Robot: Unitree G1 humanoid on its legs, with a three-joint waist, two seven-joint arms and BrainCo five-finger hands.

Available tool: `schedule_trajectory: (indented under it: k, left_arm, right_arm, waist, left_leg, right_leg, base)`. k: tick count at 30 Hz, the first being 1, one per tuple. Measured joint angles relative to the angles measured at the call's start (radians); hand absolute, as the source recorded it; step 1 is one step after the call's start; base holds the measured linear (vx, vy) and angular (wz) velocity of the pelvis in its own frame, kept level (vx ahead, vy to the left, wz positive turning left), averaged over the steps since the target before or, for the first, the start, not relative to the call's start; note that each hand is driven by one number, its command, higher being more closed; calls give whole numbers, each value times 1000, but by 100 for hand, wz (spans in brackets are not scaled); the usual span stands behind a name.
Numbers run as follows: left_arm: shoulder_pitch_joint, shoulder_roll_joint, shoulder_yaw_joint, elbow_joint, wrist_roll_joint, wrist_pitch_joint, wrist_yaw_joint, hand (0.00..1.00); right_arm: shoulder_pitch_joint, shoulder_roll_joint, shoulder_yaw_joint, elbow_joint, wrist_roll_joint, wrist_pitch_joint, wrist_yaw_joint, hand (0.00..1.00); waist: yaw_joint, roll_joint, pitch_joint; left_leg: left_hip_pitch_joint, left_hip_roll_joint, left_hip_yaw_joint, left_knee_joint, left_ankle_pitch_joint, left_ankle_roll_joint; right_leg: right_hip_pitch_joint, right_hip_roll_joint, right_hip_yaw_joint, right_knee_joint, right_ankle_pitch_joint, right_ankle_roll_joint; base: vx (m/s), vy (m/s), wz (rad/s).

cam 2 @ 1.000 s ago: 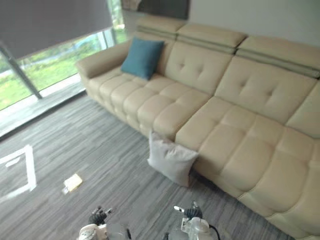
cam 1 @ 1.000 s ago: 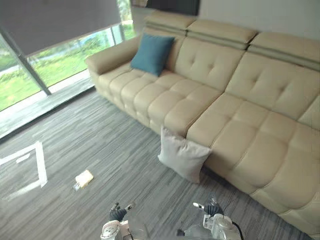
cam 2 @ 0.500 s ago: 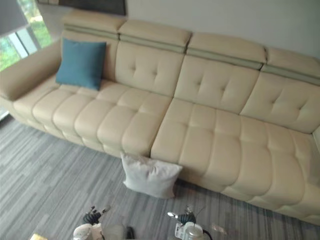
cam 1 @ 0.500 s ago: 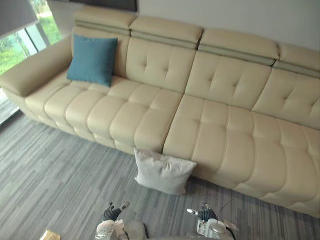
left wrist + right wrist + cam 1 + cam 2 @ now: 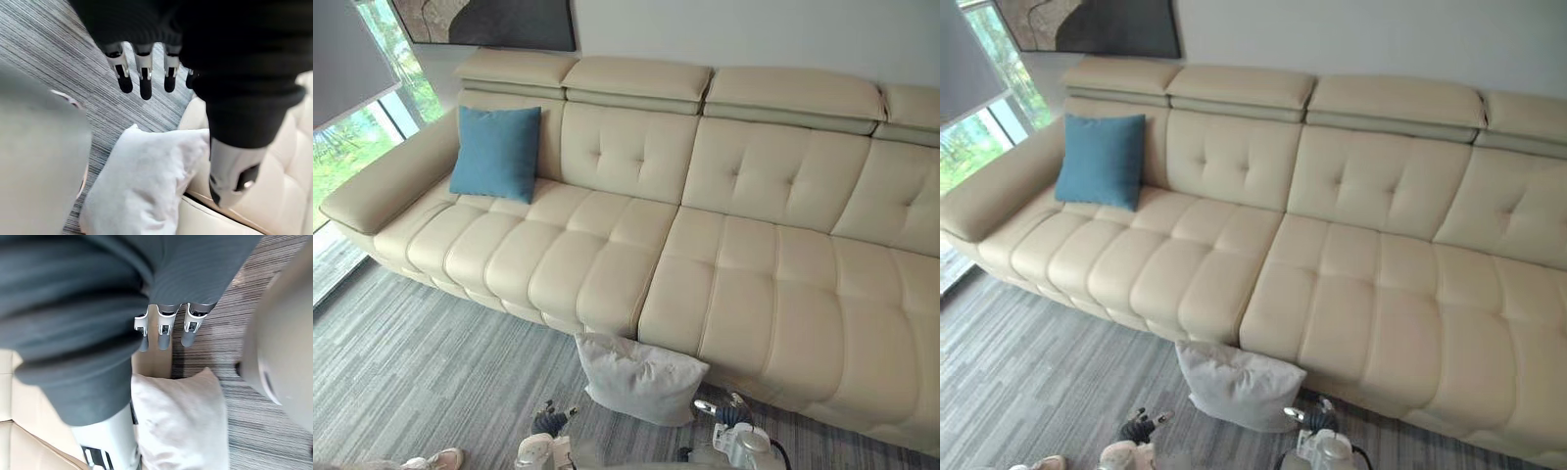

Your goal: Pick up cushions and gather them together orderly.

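**White cushion on the floor, both hands empty above it**

White cushion at 6 o'clock in the head views. It sits on the grey carpet and leans on the front of the cream sofa, at the seam between two seat sections. Blue cushion at 10 o'clock, upright against the sofa back by the armrest, well apart from the white one.

Left hand at 7 o'clock, right hand at 5 o'clock, either side of the white cushion. In each wrist view the fingers hang straight and spread, thumb apart, nothing in them. No contact yet.

Risks, as I judge them:
- The cushion is soft and slack. A pinch on one corner could let it sag and slide out.
- It is pressed to the sofa base, so fingers reaching behind it may jam against the upholstery.
- Reaching that low, close to the seat edge, could knock an arm against the sofa front.

Around: a person's shoe at 7 o'clock, near the left hand. Window at 9 o'clock. The seats between the cushions are bare.
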Motion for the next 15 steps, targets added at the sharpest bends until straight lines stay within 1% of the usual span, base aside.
schedule_trajectory:
  k: [2, 3, 4, 5, 6, 7, 8, 10, 11, 12, 15]
  left_arm:
    - [1, 4, 0, -5, 0, 0, 0, 0]
    - [0, 5, 0, -4, 0, 0, 1, 0]
    - [-2, 5, 0, -2, 0, 0, 2, 0]
    - [-5, 7, 1, 3, -2, -1, 2, 0]
    - [-8, 19, 0, 7, 1, -1, 3, 0]
    - [-9, 33, 0, 19, 1, -1, 4, 0]
    - [-11, 38, 0, 28, 1, 0, 4, 0]
    - [-9, 42, -1, 36, 2, 0, 5, 0]
    - [-9, 44, -3, 39, 2, 0, 5, 0]
    - [-9, 45, -5, 44, 2, 0, 5, 0]
    - [-10, 48, -25, 50, 0, 0, 10, 0]
  right_arm:
    - [1, 0, -2, -1, 13, 0, -5, 0]
    - [1, 0, -2, -1, 14, 0, -7, 0]
    - [1, 0, -3, -1, 13, 0, -8, 0]
    - [0, 1, -4, 1, 13, -1, -8, 0]
    - [5, 8, -7, 1, 13, 3, -8, 0]
    - [14, 15, -9, 2, 13, 3, -6, 0]
    - [19, 21, -10, 2, 13, 3, -7, 0]
    - [24, 26, -10, 3, 13, 3, -7, 0]
    - [26, 28, -10, 3, 13, 3, -7, 0]
    - [26, 28, -10, 4, 13, 3, -7, 0]
    - [26, 27, -15, 9, 14, 3, -8, 0]
  waist:
    - [-1, -4, 1]
    - [-2, -4, 1]
    - [-3, -4, 1]
    - [-3, -7, 3]
    - [0, -20, -7]
    - [-2, -41, -19]
    - [-2, -48, -23]
    - [-2, -55, -31]
    - [-3, -50, -35]
    - [-4, -56, -39]
    - [-4, -52, -52]
  left_leg:
    - [-26, 1, -17, -105, -2, 0]
    - [-36, -1, -33, -170, 4, 7]
    - [-37, -4, -60, -270, 49, 16]
    - [-25, -14, -81, -301, 88, -40]
    - [2, -37, -72, -333, 94, -32]
    - [26, -58, -49, -371, 100, -22]
    - [46, -70, -35, -396, 106, -13]
    - [88, -90, -15, -437, 111, -5]
    - [100, -97, -10, -449, 111, -5]
    - [103, -99, -9, -450, 111, -5]
    - [110, -103, -12, -465, 111, -5]
  right_leg:
    - [6, 0, 29, -6, -3, 6]
    - [4, -1, 43, -6, -2, 11]
    - [3, -1, 53, -2, -3, 25]
    - [4, 0, 66, -1, -8, 40]
    - [8, -7, 87, -19, -1, 55]
    - [32, -26, 93, -69, 16, 77]
    - [48, -35, 100, -95, 25, 89]
    - [72, -47, 115, -123, 33, 100]
    - [81, -52, 117, -132, 36, 105]
    - [84, -53, 119, -136, 36, 106]
    - [93, -53, 114, -150, 38, 109]
  base:
    - [116, 36, -42]
    - [177, 156, -40]
    - [156, 169, -34]
    - [143, 195, -30]
    - [118, 192, -29]
    - [135, 210, -23]
    - [147, 208, -22]
    - [124, 134, -21]
    - [99, 79, -15]
    - [79, 45, -7]
    - [72, 5, 2]
